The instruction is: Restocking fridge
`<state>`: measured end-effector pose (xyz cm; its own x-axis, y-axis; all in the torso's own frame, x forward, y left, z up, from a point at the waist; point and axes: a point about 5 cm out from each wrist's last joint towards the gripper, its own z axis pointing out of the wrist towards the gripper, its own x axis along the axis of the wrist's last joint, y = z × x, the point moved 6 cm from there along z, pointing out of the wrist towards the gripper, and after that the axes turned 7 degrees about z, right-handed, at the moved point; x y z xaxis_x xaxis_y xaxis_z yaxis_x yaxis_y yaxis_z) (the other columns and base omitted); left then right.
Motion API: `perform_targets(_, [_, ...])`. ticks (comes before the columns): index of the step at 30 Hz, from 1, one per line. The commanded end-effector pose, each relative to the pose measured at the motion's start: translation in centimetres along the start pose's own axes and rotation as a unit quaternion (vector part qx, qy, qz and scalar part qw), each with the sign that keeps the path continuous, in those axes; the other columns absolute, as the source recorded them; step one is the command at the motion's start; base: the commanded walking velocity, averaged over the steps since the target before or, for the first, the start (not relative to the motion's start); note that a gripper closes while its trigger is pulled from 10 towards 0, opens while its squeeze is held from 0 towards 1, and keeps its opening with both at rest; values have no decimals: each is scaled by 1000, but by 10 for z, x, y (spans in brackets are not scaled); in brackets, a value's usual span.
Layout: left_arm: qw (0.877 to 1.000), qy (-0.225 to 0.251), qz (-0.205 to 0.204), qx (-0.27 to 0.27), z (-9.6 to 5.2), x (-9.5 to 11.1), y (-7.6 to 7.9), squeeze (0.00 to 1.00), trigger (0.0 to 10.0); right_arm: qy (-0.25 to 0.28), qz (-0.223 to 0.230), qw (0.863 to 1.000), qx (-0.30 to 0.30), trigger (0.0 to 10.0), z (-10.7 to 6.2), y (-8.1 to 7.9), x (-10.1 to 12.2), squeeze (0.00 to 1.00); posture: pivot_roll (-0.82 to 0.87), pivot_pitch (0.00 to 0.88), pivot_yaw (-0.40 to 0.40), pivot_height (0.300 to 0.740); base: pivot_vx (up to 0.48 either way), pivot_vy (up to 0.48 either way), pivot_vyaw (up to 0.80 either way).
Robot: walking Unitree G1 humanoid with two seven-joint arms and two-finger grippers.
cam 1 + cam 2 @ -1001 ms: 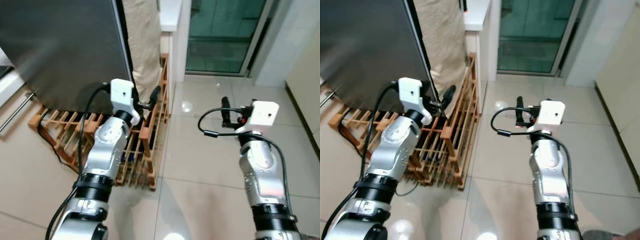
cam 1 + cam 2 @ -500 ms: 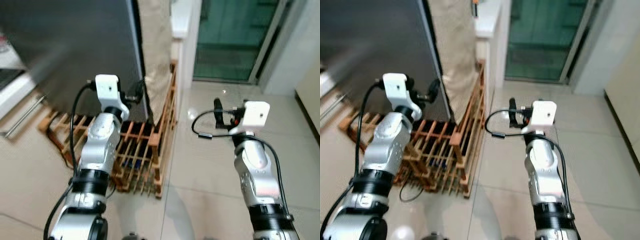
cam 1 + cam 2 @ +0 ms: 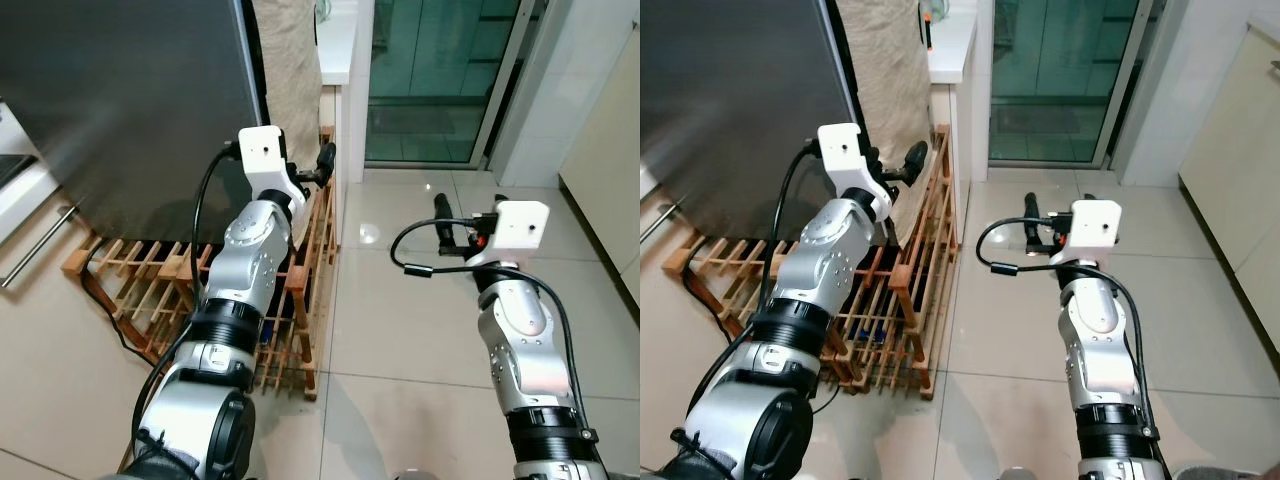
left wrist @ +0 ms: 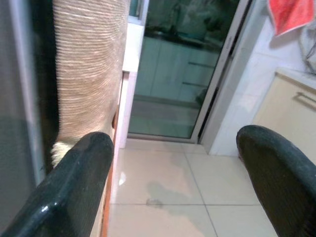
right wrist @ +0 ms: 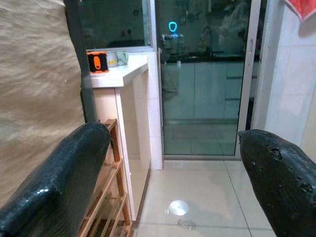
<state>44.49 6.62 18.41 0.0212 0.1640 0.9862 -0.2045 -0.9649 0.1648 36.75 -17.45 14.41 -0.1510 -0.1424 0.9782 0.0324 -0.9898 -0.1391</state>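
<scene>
Left gripper (image 4: 173, 182) jaws spread, empty, raised just beside fridge (image 3: 120, 100) front edge; fridge lies to its left, edge running vertical. Right gripper (image 5: 173, 168) jaws spread, empty, over tiled floor (image 3: 420, 320), well apart from fridge. Left arm nearer. Wooden rack (image 3: 290, 290) below.

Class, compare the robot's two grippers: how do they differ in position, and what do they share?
The left gripper is raised beside the fridge, above the wooden rack; the right gripper is held lower, over bare floor tiles. The left is nearer the glass door than the right. Both are open and hold nothing.
</scene>
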Motion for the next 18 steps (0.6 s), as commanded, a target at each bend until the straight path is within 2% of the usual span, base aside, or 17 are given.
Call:
perform_targets(1, [1000,7,2,24,4,8,-7,0,10000,4,-1,1000,5,10000,0,-6,3,0,-222,0,112,740,0,0,0])
perform_targets(4, [999,27,20,38,6,20,-8,0,10000,-1,1,1000,6,10000,-5,-8,-1,0,-230,0,115,740,0,0,0])
perform_targets(7, [998,30,25,42,6,21,-9,0,10000,-3,1,1000,5,10000,-7,-8,-2,0,-236,0,117,740,0,0,0])
perform_targets(10, [998,30,32,44,4,21,-19,0,10000,-4,-1,1000,2,10000,-10,-6,-2,0,-246,0,131,740,0,0,0])
perform_targets(11, [998,30,40,34,-7,17,-33,0,10000,-1,-2,1000,-4,10000,-14,-1,0,0,-249,0,136,740,0,0,0])
perform_targets(12, [998,30,40,34,-7,17,-33,0,10000,-1,-2,1000,-4,10000,-14,-1,0,0,-249,0,136,740,0,0,0])
perform_targets(14, [998,33,51,25,-17,13,-38,0,10000,1,-2,1000,-9,10000,-17,1,2,0,-246,0,136,740,0,0,0])
perform_targets(16, [997,45,68,-7,-44,1,-44,0,10000,6,-11,1000,-18,10000,-31,6,5,0,-222,0,126,740,0,0,0])
perform_targets(17, [997,45,68,-7,-44,1,-44,0,10000,6,-11,1000,-18,10000,-31,6,5,0,-222,0,126,740,0,0,0])
perform_targets(18, [995,50,86,-15,-58,-5,-51,0,10000,8,-17,1000,-24,10000,-38,9,6,0,-215,0,119,740,0,0,0])
